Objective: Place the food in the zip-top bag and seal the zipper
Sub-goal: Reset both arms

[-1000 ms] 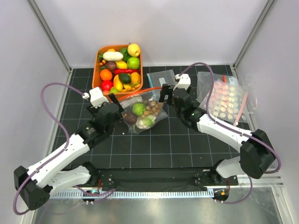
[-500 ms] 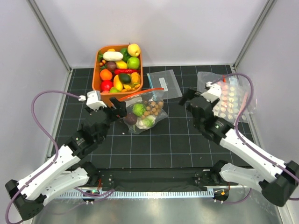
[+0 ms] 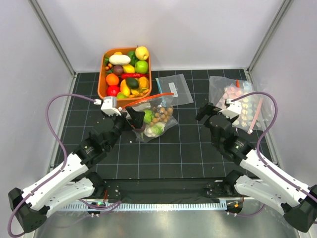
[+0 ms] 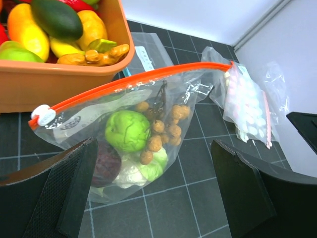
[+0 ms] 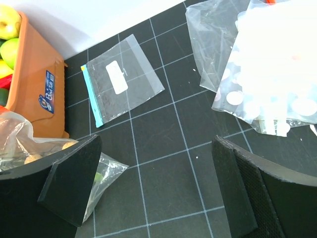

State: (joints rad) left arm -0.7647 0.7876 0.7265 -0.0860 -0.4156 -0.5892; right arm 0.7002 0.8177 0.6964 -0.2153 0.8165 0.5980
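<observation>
The zip-top bag (image 3: 167, 125) lies on the black mat left of centre. Its orange-red zipper (image 3: 148, 97) shows as one line in the left wrist view (image 4: 133, 82), with a white slider (image 4: 43, 115) at its left end. Inside the bag (image 4: 89, 116) are a green cabbage (image 4: 128, 130), tan balls (image 4: 163, 130), a white-and-green cauliflower (image 4: 136, 171) and a dark purple fruit (image 4: 106, 163). My left gripper (image 3: 134, 119) (image 4: 153, 198) is open and empty, just at the bag's near left side. My right gripper (image 3: 207, 113) (image 5: 158, 188) is open and empty, to the right of the bag.
An orange bin (image 3: 100, 79) full of toy fruit stands at the back left, right behind the bag. A flat clear bag with a blue edge (image 3: 173, 88) lies at the back centre. A larger clear bag of pink discs (image 3: 240, 106) lies at the right.
My right gripper has pulled away from the zipper's right end, to the right and nearer. My left gripper has moved a little right, closer to the bag.
</observation>
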